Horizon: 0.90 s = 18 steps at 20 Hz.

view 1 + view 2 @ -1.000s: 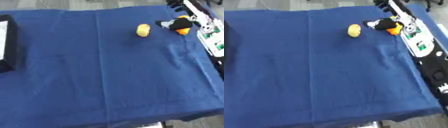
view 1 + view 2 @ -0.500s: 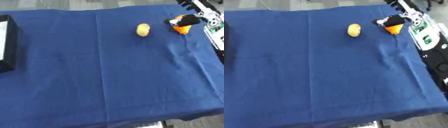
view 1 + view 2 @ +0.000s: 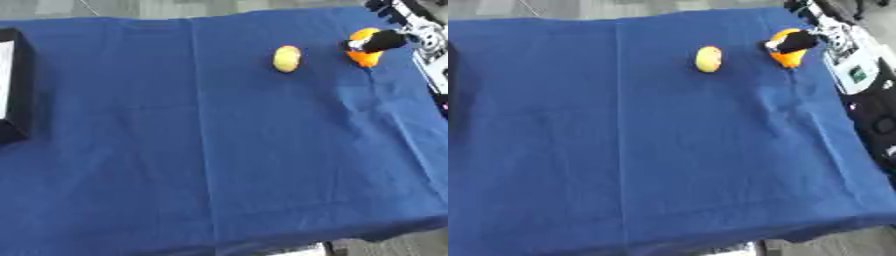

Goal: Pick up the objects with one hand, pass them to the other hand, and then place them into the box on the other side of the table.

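An orange round object point(image 3: 364, 56) lies on the blue cloth at the far right corner. My right hand point(image 3: 380, 41) reaches in from the upper right, and a black finger curls across the top of the orange object while silver parts of the hand show behind it. A yellow oval object point(image 3: 286, 58) rests on the cloth to the left of it, untouched. The black box point(image 3: 12, 95) with a white inside stands at the left edge, cut off by the view. My left hand does not show.
The blue cloth point(image 3: 219, 150) covers the whole table, with creases running front to back. The white, green and dark parts of my right arm sit just past the right edge. The table's front edge runs along the bottom.
My right hand has shifted slightly toward the far right corner. The yellow object and the box have not moved.
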Available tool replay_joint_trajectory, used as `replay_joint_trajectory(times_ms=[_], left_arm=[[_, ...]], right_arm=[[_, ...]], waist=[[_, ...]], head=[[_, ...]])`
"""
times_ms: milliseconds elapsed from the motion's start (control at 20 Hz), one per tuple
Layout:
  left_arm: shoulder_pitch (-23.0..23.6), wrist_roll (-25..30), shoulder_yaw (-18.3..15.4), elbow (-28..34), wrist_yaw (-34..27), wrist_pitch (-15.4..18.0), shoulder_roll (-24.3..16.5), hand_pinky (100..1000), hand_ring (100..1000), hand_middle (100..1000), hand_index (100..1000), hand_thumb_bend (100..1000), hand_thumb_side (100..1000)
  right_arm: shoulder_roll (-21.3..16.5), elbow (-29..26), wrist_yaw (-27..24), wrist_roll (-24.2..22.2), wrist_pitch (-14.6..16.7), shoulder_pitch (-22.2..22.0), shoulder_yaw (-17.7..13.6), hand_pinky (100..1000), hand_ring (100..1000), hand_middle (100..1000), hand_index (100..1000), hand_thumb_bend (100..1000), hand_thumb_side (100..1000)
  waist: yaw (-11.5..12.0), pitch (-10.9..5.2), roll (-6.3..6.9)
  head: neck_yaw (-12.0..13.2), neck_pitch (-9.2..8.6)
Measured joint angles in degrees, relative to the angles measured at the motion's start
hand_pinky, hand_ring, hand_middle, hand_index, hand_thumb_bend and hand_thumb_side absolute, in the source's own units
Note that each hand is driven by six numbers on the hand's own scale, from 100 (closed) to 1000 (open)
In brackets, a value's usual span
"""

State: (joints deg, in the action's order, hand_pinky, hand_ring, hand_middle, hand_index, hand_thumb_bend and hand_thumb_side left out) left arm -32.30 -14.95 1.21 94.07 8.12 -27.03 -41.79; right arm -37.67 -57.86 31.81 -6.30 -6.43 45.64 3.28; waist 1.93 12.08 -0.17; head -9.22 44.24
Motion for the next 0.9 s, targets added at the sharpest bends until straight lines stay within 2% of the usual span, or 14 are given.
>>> replay_joint_trajectory(times_ms=[400,900], left_arm=[[0.0,-0.05,0.0,0.14,-0.02,-0.04,0.05,739,780,797,741,607,544],[0.09,-0.31,-0.01,0.27,-0.23,-0.27,0.13,739,779,796,737,596,551]], right_arm=[[0.0,5.04,2.63,0.51,-0.54,2.13,-0.61,814,836,792,845,619,300],[0.0,9.29,4.82,3.55,-2.32,4.35,-1.54,813,835,793,847,611,308]], waist=[[0.24,0.59,0.28],[0.57,1.89,1.25]], head=[[-0.46,0.0],[-0.51,0.0]])
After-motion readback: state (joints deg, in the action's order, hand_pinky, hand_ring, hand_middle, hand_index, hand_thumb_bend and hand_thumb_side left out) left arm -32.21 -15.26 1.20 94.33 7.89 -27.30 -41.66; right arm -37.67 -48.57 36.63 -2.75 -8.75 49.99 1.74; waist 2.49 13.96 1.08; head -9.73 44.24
